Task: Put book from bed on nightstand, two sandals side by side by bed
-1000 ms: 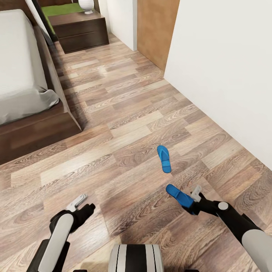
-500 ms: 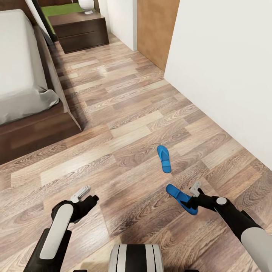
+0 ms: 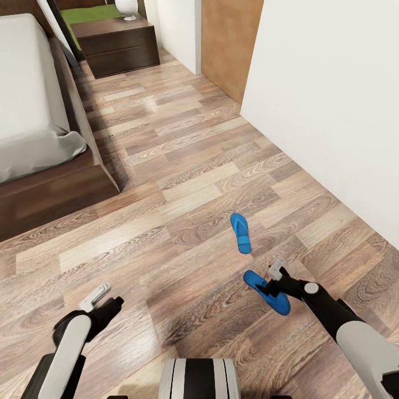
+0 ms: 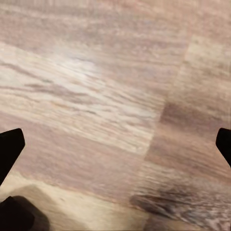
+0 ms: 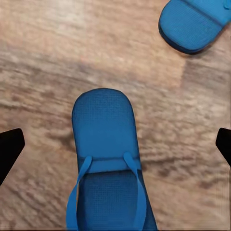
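The near sandal [image 3: 266,292] lies flat on the wood floor [image 3: 183,183], just under the right hand [image 3: 270,278], and the far sandal [image 3: 240,232] lies near it, a little further from the robot and not parallel to it. Both are well apart from the bed [image 3: 33,111], which stands at the left, with the nightstand [image 3: 119,44] beyond it near the window. The main risk, as it seems, is a bad grasp: the sandal is thin and flat on the boards, so the fingers could slide over the sole or push it away if the hand descends off centre or grips only the strap. In the right wrist view the near sandal [image 5: 108,163] sits centred between the two dark fingertips, which stand wide apart, so the right hand is open and holds nothing; the far sandal [image 5: 195,24] shows at one corner. The left hand [image 3: 97,296] hangs over bare floor, also open, its fingertips far apart in the left wrist view and nothing between them.
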Controlling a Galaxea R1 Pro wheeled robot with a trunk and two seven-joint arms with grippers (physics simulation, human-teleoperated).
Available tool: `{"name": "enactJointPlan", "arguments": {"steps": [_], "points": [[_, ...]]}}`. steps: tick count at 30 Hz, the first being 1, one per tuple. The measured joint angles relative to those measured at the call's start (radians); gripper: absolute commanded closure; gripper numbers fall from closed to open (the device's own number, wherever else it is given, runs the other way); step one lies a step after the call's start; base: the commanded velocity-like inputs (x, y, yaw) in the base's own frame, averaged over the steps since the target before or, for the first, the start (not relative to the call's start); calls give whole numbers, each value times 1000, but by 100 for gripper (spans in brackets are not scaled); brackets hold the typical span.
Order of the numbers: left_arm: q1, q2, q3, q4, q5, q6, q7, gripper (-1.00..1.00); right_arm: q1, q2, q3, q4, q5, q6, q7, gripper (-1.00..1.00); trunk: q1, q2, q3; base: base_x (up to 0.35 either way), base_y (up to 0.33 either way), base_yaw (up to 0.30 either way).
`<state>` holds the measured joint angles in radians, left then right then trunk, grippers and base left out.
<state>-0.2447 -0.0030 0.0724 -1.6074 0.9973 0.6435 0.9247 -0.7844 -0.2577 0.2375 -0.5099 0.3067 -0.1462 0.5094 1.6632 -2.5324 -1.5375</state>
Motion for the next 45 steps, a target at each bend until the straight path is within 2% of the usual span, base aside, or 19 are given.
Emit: {"name": "enactJointPlan", "arguments": {"steps": [1,2,3,9,14,26,45], "points": [[6,0,6,0,-6,-5,-6,-100,0,0,0,6,6,-6,-4,-100,0,0,0,0,0,0],[40,0,29,0,-123,-9,-41,-100,0,0,3,91,75,-115,-13,-100,0,0,0,0,0,0],[38,1,31,0,-127,-6,-43,-100,-1,0,2,99,76,-119,-21,-100,0,0,0,0,0,0],[0,-2,31,0,-128,23,-45,-100,-2,1,2,114,79,-114,-52,-100,0,0,0,0,0,0],[-57,-11,31,0,-127,74,-47,-100,-3,2,3,130,81,-111,-61,-100,2,-1,-19,0,0,0],[-131,-15,31,0,-126,130,-48,-100,-4,0,3,139,78,-110,-64,-100,8,-4,-66,0,0,0],[-150,-15,-6,1,-126,146,-51,-100,-5,-9,0,129,71,-116,-68,-100,8,-4,-66,0,0,0]]}}
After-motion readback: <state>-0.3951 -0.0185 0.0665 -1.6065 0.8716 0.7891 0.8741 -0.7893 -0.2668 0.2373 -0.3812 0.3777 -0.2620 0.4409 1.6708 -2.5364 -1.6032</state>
